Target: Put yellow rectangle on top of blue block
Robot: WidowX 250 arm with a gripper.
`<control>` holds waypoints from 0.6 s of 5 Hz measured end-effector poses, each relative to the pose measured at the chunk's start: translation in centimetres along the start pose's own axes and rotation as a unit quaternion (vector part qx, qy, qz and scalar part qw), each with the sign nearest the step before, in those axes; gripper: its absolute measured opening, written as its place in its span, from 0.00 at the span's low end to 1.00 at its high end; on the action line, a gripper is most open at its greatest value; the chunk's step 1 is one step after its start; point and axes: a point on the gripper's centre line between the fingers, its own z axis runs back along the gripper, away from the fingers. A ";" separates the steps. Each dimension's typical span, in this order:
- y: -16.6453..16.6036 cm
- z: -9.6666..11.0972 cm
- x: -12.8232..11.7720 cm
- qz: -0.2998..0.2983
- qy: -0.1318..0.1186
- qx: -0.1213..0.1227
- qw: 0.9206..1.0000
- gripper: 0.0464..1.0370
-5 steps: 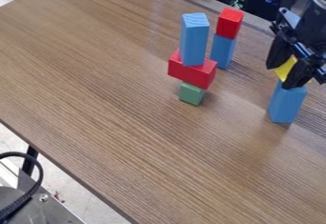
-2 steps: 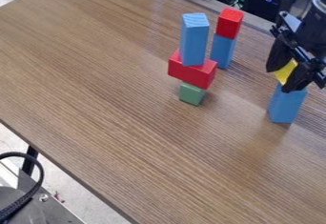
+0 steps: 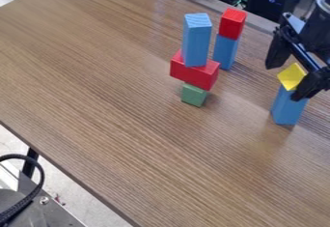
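Yellow rectangle (image 3: 292,76) seated on top of blue block (image 3: 288,106), at three o'clock on table (image 3: 155,139); placing judged all but done. Gripper (image 3: 285,82) fingers spread apart, one either side; light touch by right-hand finger cannot be ruled out. Left: gripper to be withdrawn toward one o'clock, stack undisturbed.

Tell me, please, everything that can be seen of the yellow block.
The yellow block is plain and straight-edged, looks like painted wood, and shows a diamond-like outline. It sits on top of the upright blue block, towards the right of the view. The gripper is open around it; whether either finger touches it, I cannot tell.
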 end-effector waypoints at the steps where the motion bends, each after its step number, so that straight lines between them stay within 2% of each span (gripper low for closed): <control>1: 0.2 0.5 0.4 0.001 -0.007 0.001 1.000 0.96; 3: 0.9 4.4 3.2 0.011 -0.069 -0.003 0.998 0.96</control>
